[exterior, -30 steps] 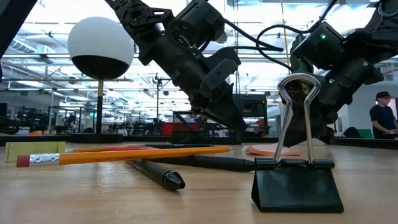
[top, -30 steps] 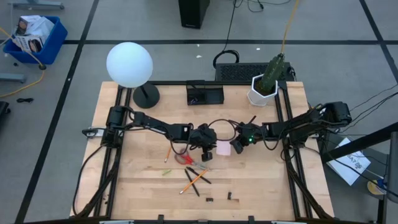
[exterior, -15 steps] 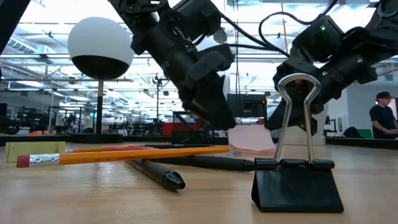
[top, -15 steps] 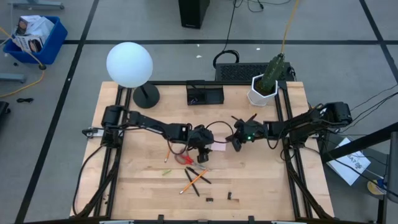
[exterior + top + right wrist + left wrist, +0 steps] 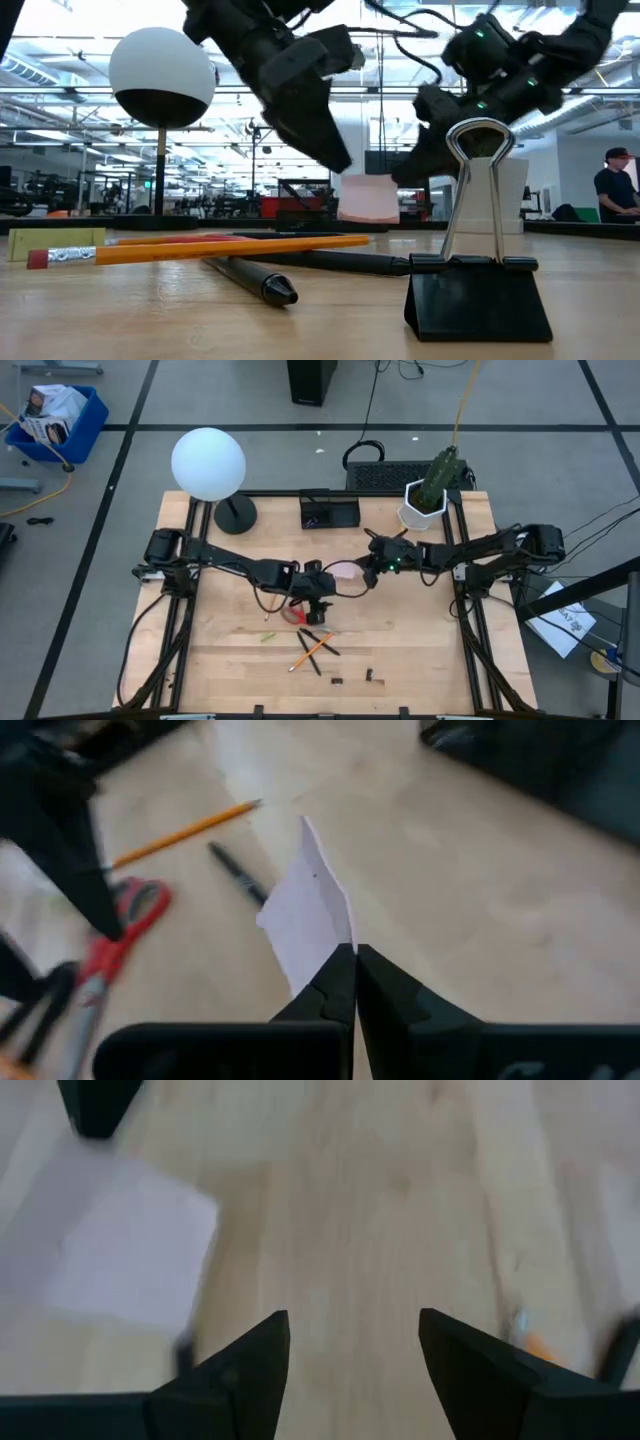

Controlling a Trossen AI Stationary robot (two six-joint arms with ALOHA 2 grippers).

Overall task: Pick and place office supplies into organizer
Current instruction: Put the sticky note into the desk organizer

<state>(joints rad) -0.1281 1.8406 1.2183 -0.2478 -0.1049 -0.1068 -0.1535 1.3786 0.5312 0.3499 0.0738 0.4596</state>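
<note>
Sticky-note pad [image 5: 310, 920] hangs above the desk [image 5: 420, 650], clamped in your right gripper [image 5: 372, 565]; carry it level to the organizer [image 5: 329, 512]. Left gripper [image 5: 352, 1348], jaws apart, hovers by scissors [image 5: 293, 614]

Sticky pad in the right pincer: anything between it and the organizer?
In the high view, only bare table separates the pink sticky pad, clamped by the right pincer, from the organizer.
</note>
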